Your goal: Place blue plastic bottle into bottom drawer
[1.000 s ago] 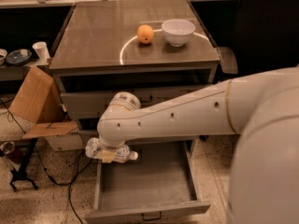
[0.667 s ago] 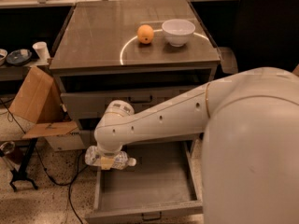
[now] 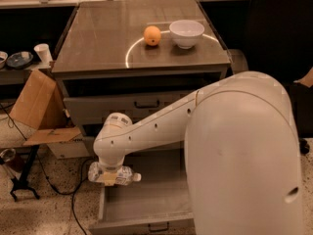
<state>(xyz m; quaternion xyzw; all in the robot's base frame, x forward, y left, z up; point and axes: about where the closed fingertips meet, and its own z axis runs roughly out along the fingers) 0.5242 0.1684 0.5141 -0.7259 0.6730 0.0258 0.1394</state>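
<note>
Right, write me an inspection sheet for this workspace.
Surface: cabinet top, grey metal, with a bright ring of glare.
Job's things: blue plastic bottle lying sideways, held over the left wall of the open bottom drawer; the drawer's visible interior is bare.
Clutter: orange left of white bowl on top, not touching.
End effector: end effector under the wrist, gripping the bottle.
Cables: black cable on the floor, left of the drawer.
Surroundings: cardboard box and paper cup at left.

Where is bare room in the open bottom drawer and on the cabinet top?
Bottom drawer: floor bare between the arm and the gripper holding the blue plastic bottle over its left wall. Cabinet top: left half bare; orange and bowl crowd back right.
</note>
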